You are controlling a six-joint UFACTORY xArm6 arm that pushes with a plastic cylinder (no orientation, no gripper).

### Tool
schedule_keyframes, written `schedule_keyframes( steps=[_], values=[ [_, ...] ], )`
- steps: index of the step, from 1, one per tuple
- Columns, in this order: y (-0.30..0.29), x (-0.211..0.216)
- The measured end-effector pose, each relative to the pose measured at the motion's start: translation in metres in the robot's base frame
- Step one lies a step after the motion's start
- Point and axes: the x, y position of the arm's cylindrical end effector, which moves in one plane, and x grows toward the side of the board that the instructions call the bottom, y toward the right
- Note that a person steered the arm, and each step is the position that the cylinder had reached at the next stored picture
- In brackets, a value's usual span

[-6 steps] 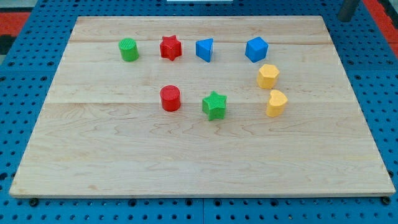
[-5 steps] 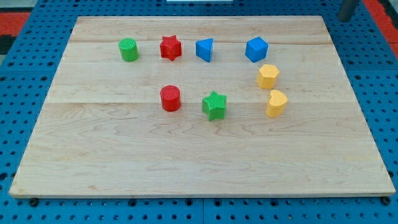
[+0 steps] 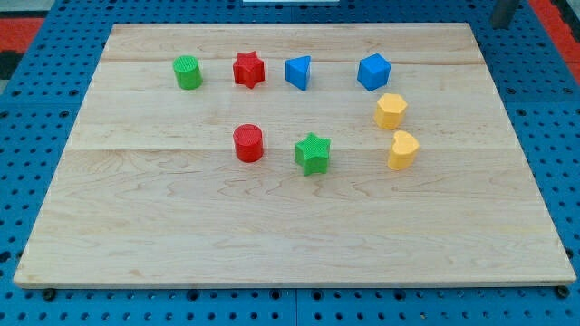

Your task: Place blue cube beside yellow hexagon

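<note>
My tip (image 3: 501,22) sits off the worktop (image 3: 272,226) at upper right, no pincer fitted, holding nothing; blue cube (image 3: 373,71) rests upper right of centre, just above yellow hexagon (image 3: 391,110), apparently not yet placed beside it.

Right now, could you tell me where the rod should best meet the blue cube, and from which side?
Probably its face toward the view's top. The blue cube sits just above the yellow hexagon, slightly to the view's left and apparently apart, so a short push toward the view's bottom should close the gap. My tip is off the board, at the view's top right.
</note>
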Motion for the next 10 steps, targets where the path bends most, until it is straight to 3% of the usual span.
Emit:
schedule_keyframes(
  steps=[3, 4, 6, 8, 10],
  values=[
    [-0.095, 0.032],
    [-0.095, 0.053],
    [-0.097, 0.053],
    [-0.176, 0.028],
    [-0.212, 0.104]
  ],
)
